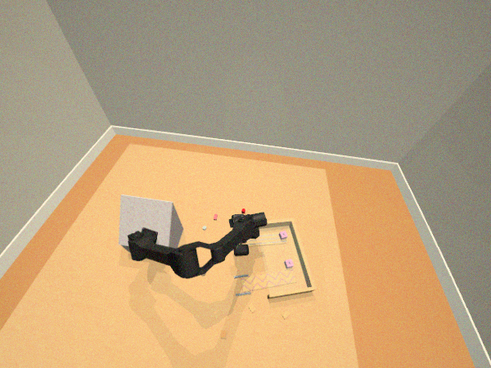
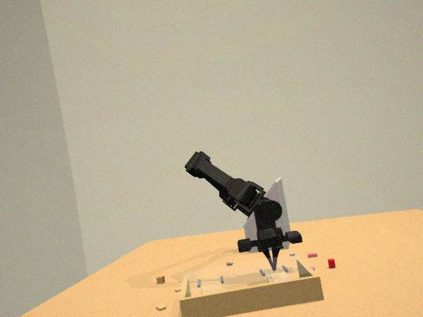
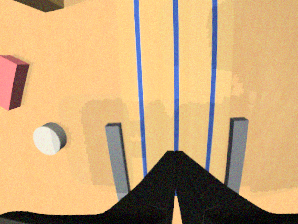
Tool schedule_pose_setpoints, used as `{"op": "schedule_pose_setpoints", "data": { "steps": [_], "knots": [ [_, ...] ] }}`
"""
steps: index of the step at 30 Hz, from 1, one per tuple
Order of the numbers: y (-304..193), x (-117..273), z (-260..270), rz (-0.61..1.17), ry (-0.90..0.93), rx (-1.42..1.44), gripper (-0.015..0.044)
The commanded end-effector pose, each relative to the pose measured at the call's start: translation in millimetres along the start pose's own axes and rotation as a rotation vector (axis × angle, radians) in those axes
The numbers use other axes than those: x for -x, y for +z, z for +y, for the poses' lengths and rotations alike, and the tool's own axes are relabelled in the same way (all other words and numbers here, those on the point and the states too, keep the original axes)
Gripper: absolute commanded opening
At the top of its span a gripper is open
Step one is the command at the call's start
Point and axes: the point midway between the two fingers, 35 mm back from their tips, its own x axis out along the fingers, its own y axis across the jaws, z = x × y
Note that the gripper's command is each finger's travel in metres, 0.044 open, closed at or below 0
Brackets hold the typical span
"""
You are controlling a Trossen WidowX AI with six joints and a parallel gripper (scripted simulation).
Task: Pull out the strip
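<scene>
My gripper (image 2: 274, 270) (image 3: 174, 157) is shut, tips down over the near end of a pale strip with blue lines (image 1: 266, 240) (image 3: 157, 75), between two grey-blue bars (image 3: 115, 150) (image 3: 238, 150). Nothing shows between its fingers. Its tips are hidden in the top view. A pink cube (image 1: 283, 235) is at the far end of that strip. Another pink cube (image 1: 289, 263) is near the far end of a zigzag strip (image 1: 265, 280); whether it rests on it I cannot tell. Both cubes show a small dark mark on top; I cannot read a label. Neither cube is in the wrist view.
A low wooden wall (image 1: 301, 258) (image 2: 252, 297) bounds the far end and sides of the strip area. Two more bars (image 1: 241, 276) (image 1: 243, 293) flank the zigzag strip. A red cylinder (image 1: 243, 211) (image 2: 331, 263), pink block (image 3: 9, 82), pale disc (image 3: 49, 139) and grey box (image 1: 147, 217) stand around.
</scene>
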Motion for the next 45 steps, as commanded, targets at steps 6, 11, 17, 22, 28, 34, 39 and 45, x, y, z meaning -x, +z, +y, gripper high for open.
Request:
{"op": "schedule_pose_setpoints", "data": {
  "steps": [6, 11, 17, 22, 28, 34, 39, 45],
  "knots": [
    [1, -5, -1, 0.006, -0.006, 0.003, 0.0000],
    [2, -5, -1, 0.006, -0.006, 0.003, 0.0000],
    [5, -6, -1, 0.005, -0.006, 0.003, 0.0000],
    [4, -6, -1, 0.005, -0.006, 0.003, 0.0000],
    [-6, -6, -1, 0.006, -0.006, 0.003, 0.0000],
    [-15, -7, -1, 0.006, -0.006, 0.003, 0.0000],
    [-23, -7, -1, 0.007, -0.006, 0.004, 0.0000],
    [-32, -7, -1, 0.007, -0.006, 0.004, 0.0000]
  ]
}}
